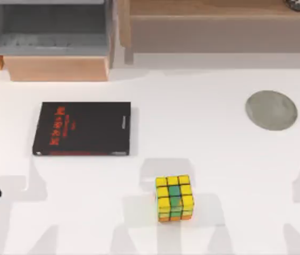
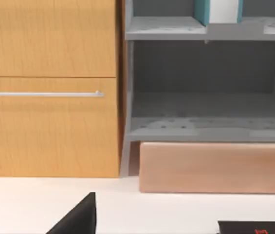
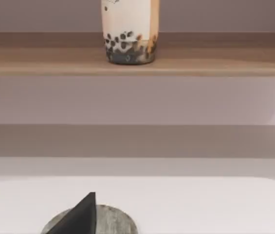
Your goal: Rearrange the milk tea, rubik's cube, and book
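Nearest the top camera, rubik's cube [image 1: 174, 198] alone on white surface [image 1: 213, 143]; book [image 1: 83, 128] flat to its left, milk tea [image 3: 130, 31] up on wooden shelf [image 3: 215, 66]. Nothing grasped yet; probably first pickup pending. Left gripper [image 2: 76, 217] and right gripper [image 3: 76, 217] openings: cannot tell

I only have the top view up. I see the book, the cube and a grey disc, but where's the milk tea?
Observer: The milk tea stands upright on the wooden shelf behind the table, as the right wrist view shows.
Operator: Anything near it on that shelf?
Observer: The shelf beside it is bare, and the grey disc lies on the table below, in front of it.
Operator: And what is in the grey cabinet at the back left?
Observer: The left wrist view shows its lower compartment empty; a teal and white item stands on the level above.
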Motion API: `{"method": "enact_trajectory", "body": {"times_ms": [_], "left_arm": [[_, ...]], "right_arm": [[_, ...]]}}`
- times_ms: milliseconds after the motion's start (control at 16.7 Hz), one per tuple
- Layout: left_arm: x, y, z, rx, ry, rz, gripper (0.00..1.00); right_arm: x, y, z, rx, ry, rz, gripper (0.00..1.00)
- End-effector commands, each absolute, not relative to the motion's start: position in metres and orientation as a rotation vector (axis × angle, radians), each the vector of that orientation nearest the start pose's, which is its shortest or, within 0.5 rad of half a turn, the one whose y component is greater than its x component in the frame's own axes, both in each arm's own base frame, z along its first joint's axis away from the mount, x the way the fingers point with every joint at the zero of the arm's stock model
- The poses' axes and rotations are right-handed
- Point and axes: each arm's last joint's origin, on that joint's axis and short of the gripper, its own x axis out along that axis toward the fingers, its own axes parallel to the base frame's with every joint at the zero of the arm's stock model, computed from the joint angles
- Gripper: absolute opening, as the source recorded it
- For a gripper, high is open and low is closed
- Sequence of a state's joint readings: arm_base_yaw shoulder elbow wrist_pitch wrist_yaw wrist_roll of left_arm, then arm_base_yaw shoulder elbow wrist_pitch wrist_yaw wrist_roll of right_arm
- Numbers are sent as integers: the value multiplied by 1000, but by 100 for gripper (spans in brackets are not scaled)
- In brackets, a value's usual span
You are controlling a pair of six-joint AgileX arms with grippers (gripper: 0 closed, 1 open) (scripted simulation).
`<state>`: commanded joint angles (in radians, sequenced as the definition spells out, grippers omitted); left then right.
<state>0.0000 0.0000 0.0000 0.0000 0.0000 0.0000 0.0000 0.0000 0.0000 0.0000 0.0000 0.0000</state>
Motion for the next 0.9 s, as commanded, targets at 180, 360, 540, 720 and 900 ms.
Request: {"method": "enact_trajectory", "body": {"times_ms": [180, 360, 540, 720, 900], "left_arm": [[106, -1, 160, 0, 0, 0, 100], [106, -1, 160, 0, 0, 0, 100], [106, -1, 160, 0, 0, 0, 100], [106, -1, 160, 0, 0, 0, 100], [106, -1, 160, 0, 0, 0, 100]], "right_arm": [[106, -1, 162, -1, -2, 0, 100], [110, 0, 179, -7, -13, 0, 100], [123, 1, 207, -14, -21, -5, 100], [154, 4, 240, -16, -22, -11, 100], [205, 9, 265, -11, -25, -14, 100]]}}
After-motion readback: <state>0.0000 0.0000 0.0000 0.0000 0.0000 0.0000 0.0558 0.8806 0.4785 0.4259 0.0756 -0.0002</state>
